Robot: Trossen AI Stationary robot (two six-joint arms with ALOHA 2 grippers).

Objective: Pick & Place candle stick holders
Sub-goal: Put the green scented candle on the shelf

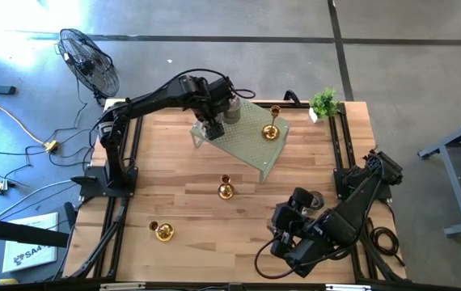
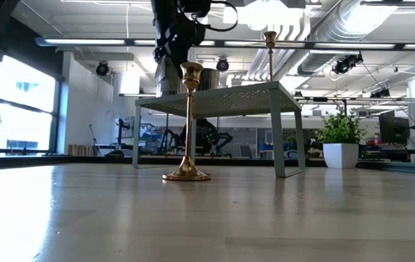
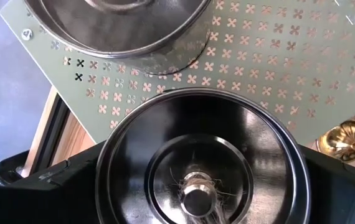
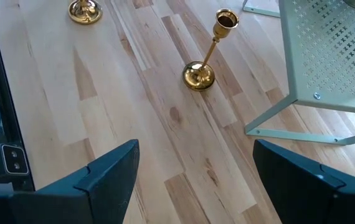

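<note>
Cataloguing: candle stick holders, gold and grey-silver, spread between the surface and a rack.
Grey cup between fingers: squat grey-silver cup fills the left wrist view, standing on the rack with the left end effector around it; whether the fingers touch its wall cannot be told.
Second grey cup: sits just beyond the first on the same rack top, close beside it; grouping suggests the rack is the drop-off spot.
Gold holder on rack: upright near the rack's far corner, stem vertical on its round base.
Gold holder, centre: standing on the wood just in front of the rack, not yet moved by the look of it.
Gold holder, near edge: upright toward the left front of the surface, well apart from the rack.
Left end effector: fingers spread wide, straddling the cup; judged to be releasing or about to grip, which one the views do not settle.
Right end effector: waits high over the right front of the surface, fingers apart, nothing between them.
Rack: pale green perforated stand on four legs, raised above the surface.
Surface: pale wooden planks.
Potted plant: small green one at the far right corner, clear of the work.
</note>
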